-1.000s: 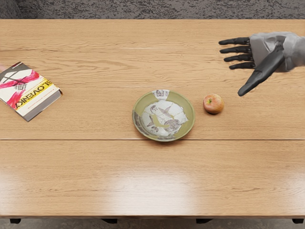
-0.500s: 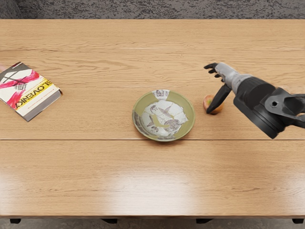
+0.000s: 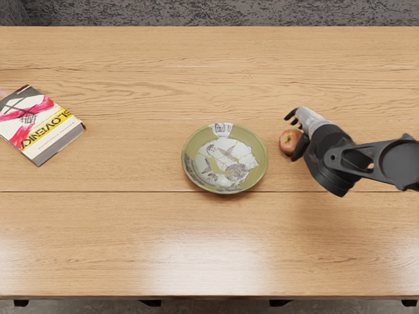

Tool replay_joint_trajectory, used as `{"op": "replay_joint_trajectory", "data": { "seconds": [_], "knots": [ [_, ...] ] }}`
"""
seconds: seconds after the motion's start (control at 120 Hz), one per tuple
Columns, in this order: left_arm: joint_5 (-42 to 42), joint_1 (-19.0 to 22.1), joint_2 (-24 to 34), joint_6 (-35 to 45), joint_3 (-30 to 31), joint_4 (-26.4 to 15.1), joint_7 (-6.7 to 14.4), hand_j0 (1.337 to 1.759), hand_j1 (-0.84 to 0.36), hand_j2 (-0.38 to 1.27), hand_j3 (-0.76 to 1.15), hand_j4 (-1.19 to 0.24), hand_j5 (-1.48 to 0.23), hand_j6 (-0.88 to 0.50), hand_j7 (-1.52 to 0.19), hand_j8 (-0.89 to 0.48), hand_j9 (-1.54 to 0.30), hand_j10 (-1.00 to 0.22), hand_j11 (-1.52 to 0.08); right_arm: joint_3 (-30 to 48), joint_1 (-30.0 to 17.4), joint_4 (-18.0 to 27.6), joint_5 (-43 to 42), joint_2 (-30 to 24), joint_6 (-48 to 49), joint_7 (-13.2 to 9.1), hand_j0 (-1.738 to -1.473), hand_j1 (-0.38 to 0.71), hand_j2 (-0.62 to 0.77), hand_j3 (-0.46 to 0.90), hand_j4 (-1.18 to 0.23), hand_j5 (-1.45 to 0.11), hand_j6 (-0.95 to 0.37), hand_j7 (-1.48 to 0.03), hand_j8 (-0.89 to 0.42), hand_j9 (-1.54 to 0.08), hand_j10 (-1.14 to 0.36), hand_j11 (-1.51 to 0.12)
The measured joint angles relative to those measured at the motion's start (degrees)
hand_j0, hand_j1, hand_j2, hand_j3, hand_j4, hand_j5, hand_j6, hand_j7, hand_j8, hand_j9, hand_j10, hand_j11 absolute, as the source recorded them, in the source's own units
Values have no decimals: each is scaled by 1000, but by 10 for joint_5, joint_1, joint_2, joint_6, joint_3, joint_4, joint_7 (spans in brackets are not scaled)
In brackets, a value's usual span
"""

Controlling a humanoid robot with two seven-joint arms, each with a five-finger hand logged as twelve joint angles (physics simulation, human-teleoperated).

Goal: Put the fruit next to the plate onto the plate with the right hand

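Head view. Since the frame half a second back, the right hand (image 3: 303,124) has dropped lower and closed in on the fruit. Its dark forearm now lies flatter and reaches out to the right edge of the picture. The fruit, plate and book have not shifted.

The small round red-and-yellow apple (image 3: 288,141) rests on the light wooden table (image 3: 209,235), just beside the plate at its 3 o'clock, with a narrow strip of bare wood between the two. It is not on the plate.

The right hand sits against the apple from the 1 to 3 o'clock side and covers the fruit's right edge. Contact appears made on that side. Whether the hand is clamped on the apple or merely laid against it cannot be told from this angle. The apple's left half is in plain sight.

The round ceramic plate with an olive-green rim (image 3: 259,152) lies near the table's centre. Its white middle carries dark figure drawings broken into shard-like patches, and no writing on it can be read.

A thin paperback book with a white, red and black cover (image 3: 36,124) lies well apart at the plate's 9 o'clock, near the left edge, and is skewed. Its yellow band bears black capitals printed upside down from here, seemingly "SLOVENI" plus one uncertain letter.
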Motion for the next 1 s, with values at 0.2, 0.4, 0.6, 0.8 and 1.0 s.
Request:
{"op": "replay_joint_trajectory", "data": {
  "seconds": [0.2,0.4,0.6,0.8,1.0],
  "knots": [
    [0,0,0,0,0,0,0,1658,349,0,0,0,0,0,0,0,0,0,0,3,-28,-66,-14,33,0,0,-1657,35,-87,0,-327,-432,-330,-428,-327,-432,-327,-432],
    [0,0,0,0,0,0,0,1658,349,0,0,0,0,0,0,0,0,0,0,8,-39,-95,-21,62,0,0,-1658,113,-86,0,-394,-516,-396,-513,-395,-516,-394,-516],
    [0,0,0,0,0,0,0,1658,349,0,0,0,0,0,0,0,0,0,0,18,-41,-98,-20,66,1,0,-1655,222,13,0,-538,-735,-380,-718,-288,-729,-436,-730],
    [0,0,0,0,0,0,0,1658,349,0,0,0,0,0,0,0,0,0,0,47,-40,-98,-19,61,1,0,-1650,239,28,0,-571,-873,-330,-839,-212,-867,-378,-858],
    [0,0,0,0,0,0,0,1658,349,0,0,0,0,0,0,0,0,0,0,133,-38,-69,-19,40,1,0,-1648,221,10,-1,-565,-911,-335,-866,-209,-903,-383,-889]
  ]
}}
